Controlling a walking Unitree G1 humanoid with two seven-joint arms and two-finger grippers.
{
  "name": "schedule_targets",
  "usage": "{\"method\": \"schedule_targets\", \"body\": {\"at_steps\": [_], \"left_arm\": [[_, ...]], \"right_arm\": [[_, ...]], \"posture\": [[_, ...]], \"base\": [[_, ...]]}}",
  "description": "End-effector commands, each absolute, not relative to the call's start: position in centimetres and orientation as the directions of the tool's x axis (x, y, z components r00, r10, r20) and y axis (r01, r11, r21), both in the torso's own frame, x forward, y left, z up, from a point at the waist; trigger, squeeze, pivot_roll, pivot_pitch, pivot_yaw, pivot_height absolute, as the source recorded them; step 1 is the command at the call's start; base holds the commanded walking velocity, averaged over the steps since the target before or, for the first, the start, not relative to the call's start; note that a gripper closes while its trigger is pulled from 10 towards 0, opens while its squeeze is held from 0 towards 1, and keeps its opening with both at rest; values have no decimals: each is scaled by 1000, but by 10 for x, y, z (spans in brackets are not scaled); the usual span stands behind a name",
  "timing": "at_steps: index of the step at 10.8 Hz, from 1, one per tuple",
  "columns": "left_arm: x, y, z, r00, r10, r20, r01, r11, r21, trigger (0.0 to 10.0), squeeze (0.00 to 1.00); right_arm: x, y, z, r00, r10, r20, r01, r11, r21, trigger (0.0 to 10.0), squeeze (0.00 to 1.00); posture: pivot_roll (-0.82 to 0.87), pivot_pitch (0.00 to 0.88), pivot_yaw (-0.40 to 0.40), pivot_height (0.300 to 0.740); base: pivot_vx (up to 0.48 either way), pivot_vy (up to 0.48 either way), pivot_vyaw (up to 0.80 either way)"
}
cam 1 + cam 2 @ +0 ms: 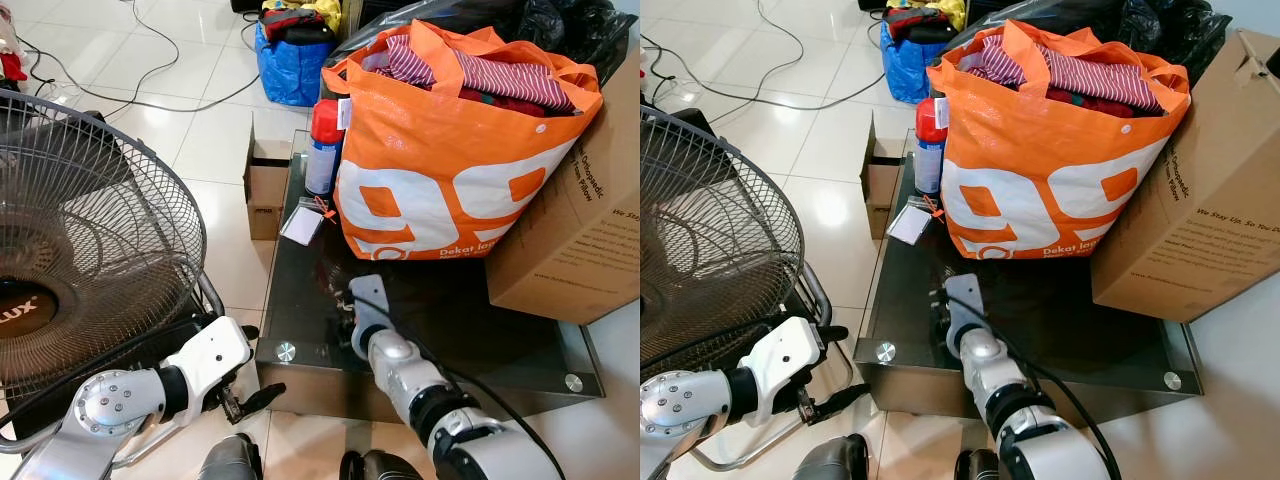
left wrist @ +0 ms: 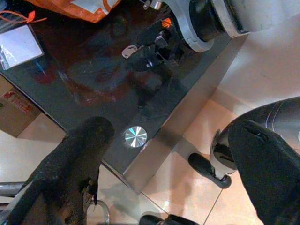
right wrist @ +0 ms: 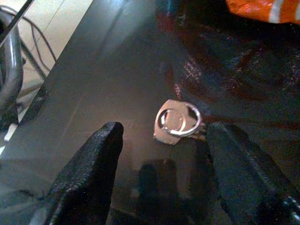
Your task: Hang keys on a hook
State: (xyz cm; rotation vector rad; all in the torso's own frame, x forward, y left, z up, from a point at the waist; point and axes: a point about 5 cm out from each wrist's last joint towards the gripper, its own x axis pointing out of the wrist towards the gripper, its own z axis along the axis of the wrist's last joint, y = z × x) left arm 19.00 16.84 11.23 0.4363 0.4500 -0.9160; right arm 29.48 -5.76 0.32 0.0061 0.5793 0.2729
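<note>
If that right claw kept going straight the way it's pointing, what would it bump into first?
Most likely the keys, lying on the dark glass table just ahead of the open right claw. Depth is hard to judge.

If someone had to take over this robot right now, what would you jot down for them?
Right gripper: open, low over the dark glass table, fingers either side of the keys, not yet closed on them.
Left gripper: open, holding nothing, off the table's near left corner beside the fan.
Keys: flat on the glass, on a silver ring, in front of the orange bag.
Done: reach lined up.
Left: close on the keys, lift, find a hook, hang them. I can't spot a hook from here.
</note>
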Motion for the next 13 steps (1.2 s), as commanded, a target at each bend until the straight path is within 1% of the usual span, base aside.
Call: {"method": "schedule_targets", "body": {"at_steps": [1,2,3,4,5,6,7,10,11,13], "left_arm": [[189,164,115,523,-665,-533,835,524,166,10000,0],[188,164,115,523,-663,-535,835,525,165,10000,0],[188,164,115,524,-663,-535,834,527,163,10000,0],[188,163,115,525,-663,-534,834,527,165,10000,0],[188,163,116,525,-663,-534,834,526,168,10000,0],[187,165,117,525,-660,-538,834,525,170,10000,0],[186,167,118,524,-657,-542,834,524,171,10000,0],[179,175,121,510,-644,-570,839,517,166,10000,0],[178,175,121,508,-644,-573,840,516,165,10000,0],[179,173,119,505,-647,-571,842,516,161,10000,0]], "right_arm": [[296,-56,5,810,251,-530,-242,966,88,2196,0],[299,-52,9,822,267,-503,-257,962,90,2275,0],[300,-48,14,830,292,-476,-271,956,114,2784,0],[299,-44,14,823,308,-477,-287,950,119,2784,0],[298,-42,13,815,316,-485,-294,948,124,2392,0],[295,-39,10,800,327,-503,-306,944,126,1647,0],[292,-38,7,786,332,-521,-314,941,125,1333,0],[285,-28,1,741,370,-561,-359,923,135,1490,0],[284,-28,0,731,379,-568,-380,917,122,1373,0],[284,-36,-1,696,436,-570,-467,879,102,1137,0]], "posture": [[94,176,-88,740],[94,178,-89,740],[93,178,-90,740],[94,177,-91,740],[103,181,-91,740],[111,188,-88,740],[119,197,-85,740],[137,216,-70,740],[136,217,-69,740],[118,201,-71,740]], "base": [[0,0,0],[0,0,0],[0,0,0],[0,0,0],[0,0,0],[0,0,0],[0,0,0],[0,0,0],[0,0,0],[0,0,0]]}}
